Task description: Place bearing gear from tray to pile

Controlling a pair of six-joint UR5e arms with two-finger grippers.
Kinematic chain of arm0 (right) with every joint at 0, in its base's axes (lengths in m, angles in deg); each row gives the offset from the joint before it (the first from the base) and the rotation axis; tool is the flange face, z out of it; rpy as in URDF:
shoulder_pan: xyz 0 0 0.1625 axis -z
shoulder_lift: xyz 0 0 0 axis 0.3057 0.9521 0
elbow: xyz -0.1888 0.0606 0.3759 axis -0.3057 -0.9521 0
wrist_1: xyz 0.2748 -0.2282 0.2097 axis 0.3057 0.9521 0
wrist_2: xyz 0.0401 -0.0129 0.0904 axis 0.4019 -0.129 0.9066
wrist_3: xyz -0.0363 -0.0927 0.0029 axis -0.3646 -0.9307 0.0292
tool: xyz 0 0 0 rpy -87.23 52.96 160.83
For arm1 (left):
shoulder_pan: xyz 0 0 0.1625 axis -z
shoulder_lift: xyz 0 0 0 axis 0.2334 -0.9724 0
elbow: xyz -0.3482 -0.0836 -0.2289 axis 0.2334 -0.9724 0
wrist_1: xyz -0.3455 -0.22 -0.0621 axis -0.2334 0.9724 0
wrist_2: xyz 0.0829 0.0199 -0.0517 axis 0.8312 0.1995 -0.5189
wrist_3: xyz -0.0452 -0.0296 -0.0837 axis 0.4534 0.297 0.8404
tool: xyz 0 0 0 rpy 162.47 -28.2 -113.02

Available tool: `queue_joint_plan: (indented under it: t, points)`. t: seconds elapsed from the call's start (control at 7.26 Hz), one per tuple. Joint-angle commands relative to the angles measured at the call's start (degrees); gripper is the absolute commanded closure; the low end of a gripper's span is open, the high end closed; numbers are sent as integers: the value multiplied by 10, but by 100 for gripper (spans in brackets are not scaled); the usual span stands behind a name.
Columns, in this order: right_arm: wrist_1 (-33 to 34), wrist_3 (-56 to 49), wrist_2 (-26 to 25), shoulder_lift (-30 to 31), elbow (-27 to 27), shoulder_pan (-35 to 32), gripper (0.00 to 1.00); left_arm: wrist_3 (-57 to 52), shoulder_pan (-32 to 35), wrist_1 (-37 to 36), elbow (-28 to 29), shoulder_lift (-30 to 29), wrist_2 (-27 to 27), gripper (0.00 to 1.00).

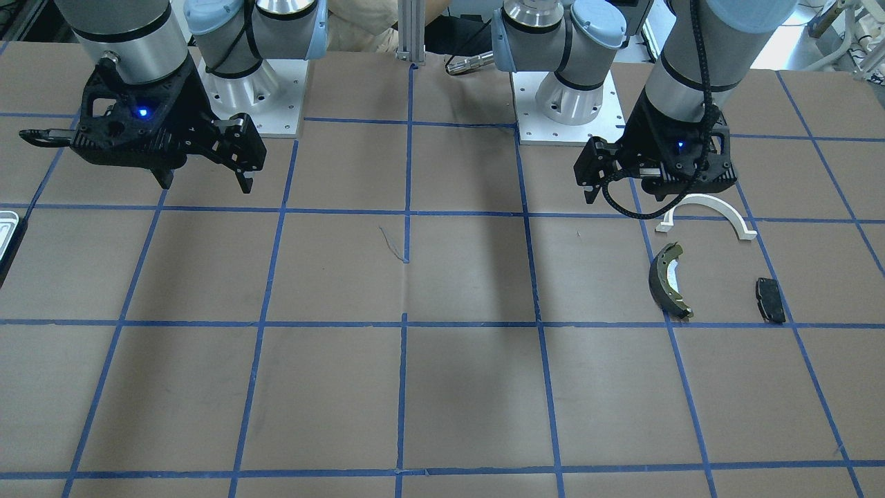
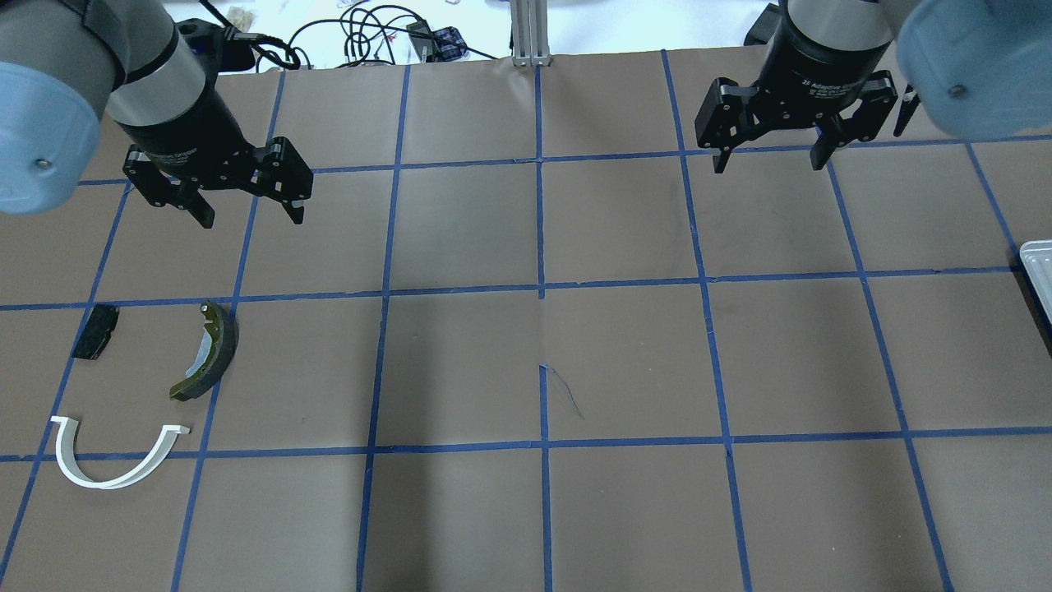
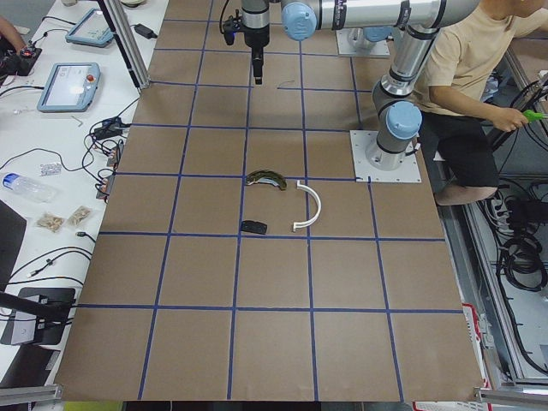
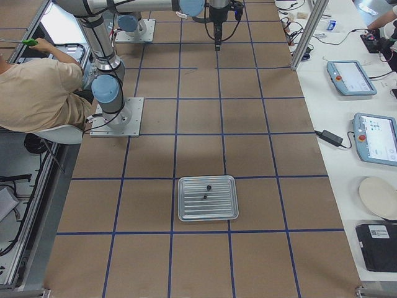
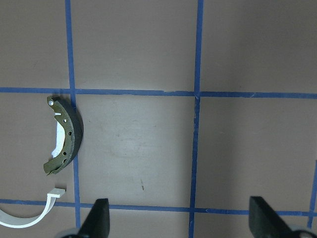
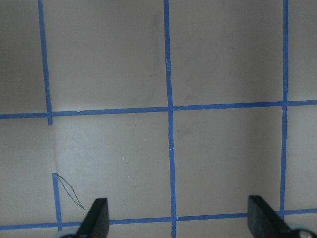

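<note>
The silver tray (image 4: 186, 214) lies on the table near the robot's right end; only its edge shows in the overhead view (image 2: 1037, 267). Two small dark parts (image 4: 209, 186) lie in it, too small to tell which is the bearing gear. The pile lies on the left side: white arch (image 2: 107, 478), olive-grey brake shoe (image 2: 209, 353), black pad (image 2: 94, 330). My left gripper (image 2: 251, 218) hangs open and empty above the table, beyond the pile. My right gripper (image 2: 768, 164) hangs open and empty, far from the tray. The left wrist view shows the shoe (image 5: 67, 136) near the left edge, not between its open fingers.
The brown table carries a blue tape grid. Both arm bases (image 1: 256, 90) (image 1: 567, 104) stand on the robot's side. A seated person (image 4: 43, 93) is beside the bases. Tablets (image 4: 375, 136) and cables lie on the white bench across the table.
</note>
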Motion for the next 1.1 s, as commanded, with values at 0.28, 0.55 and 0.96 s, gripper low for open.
queue_joint_plan:
  t: [0.28, 0.55, 0.96]
  points:
    - [0, -18, -1, 0, 4, 8, 0, 0, 1, 2, -1, 0, 0, 0]
    - [2, -82, -11, -1, 1, 32, 0, 0, 0, 2, 0, 0, 0, 0]
    - [6, -174, -16, 4, 6, 186, 0, -6, 0, 2, -1, 0, 1, 0]
